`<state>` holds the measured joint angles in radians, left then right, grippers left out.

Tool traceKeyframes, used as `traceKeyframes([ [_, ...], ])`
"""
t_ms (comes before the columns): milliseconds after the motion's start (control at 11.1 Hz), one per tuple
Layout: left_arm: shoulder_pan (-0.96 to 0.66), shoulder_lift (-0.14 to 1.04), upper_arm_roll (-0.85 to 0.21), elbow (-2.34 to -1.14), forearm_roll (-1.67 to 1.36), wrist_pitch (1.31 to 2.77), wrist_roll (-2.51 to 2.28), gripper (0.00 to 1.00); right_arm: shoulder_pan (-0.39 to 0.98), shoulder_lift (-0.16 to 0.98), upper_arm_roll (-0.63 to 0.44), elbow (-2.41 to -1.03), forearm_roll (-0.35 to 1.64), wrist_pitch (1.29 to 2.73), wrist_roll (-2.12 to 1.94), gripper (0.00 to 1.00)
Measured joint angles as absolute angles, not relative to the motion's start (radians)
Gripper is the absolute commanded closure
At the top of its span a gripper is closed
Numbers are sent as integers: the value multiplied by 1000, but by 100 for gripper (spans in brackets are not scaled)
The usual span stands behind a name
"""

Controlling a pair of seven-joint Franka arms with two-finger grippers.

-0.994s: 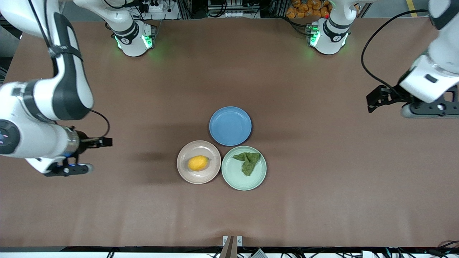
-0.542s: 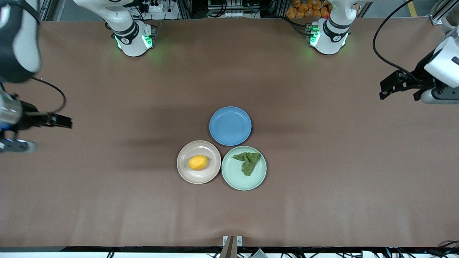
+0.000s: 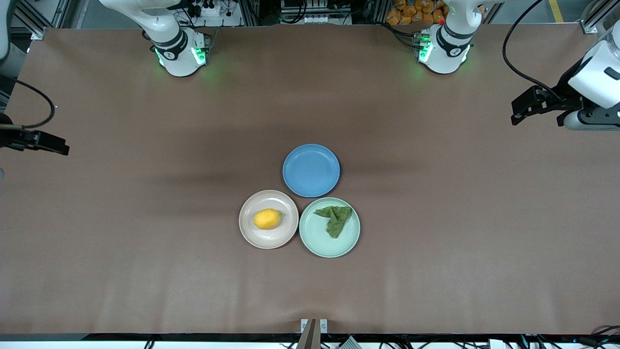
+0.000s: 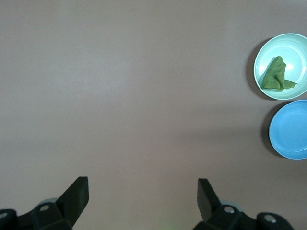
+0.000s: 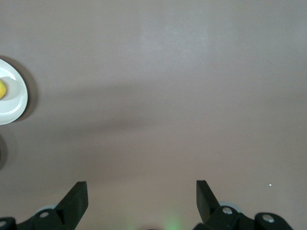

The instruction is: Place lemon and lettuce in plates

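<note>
The lemon (image 3: 267, 219) lies in the beige-pink plate (image 3: 252, 237). The lettuce (image 3: 335, 219) lies in the mint green plate (image 3: 319, 248) beside it, toward the left arm's end. My left gripper (image 4: 143, 196) is open and empty, over bare table near the left arm's end (image 3: 580, 120). Its view shows the lettuce (image 4: 277, 75) in the mint plate (image 4: 265, 48) far off. My right gripper (image 5: 142, 199) is open and empty over bare table at the right arm's end. Only part of it shows in the front view. Its view catches the beige plate (image 5: 14, 103) and a sliver of lemon (image 5: 2, 89).
An empty blue plate (image 3: 311, 170) touches both plates, farther from the front camera; it also shows in the left wrist view (image 4: 290, 129). The brown table (image 3: 436, 271) is bare around the three plates.
Both arms have drawn away from the plates toward their own ends of the table; the right arm moved most. Lemon, lettuce and plates have not moved.
</note>
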<state>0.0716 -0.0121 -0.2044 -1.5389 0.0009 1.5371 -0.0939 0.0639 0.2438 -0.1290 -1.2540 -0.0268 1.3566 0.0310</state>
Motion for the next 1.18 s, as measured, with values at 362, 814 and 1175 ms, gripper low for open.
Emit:
traceKeyframes([
  [362,72,-36,-204,-1552,1,1537,-94,0,-87,173,73,-1315,-26,1353,31,0],
  [814,73,-38,-204,-1555,1,1550,-94,0,-100,44,91,-1517,-26,1445,31,0],
  [1175,72,-38,-206,-1561,1,1580,-94,0,-86,21,53,-1548,-26,1455,31,0],
])
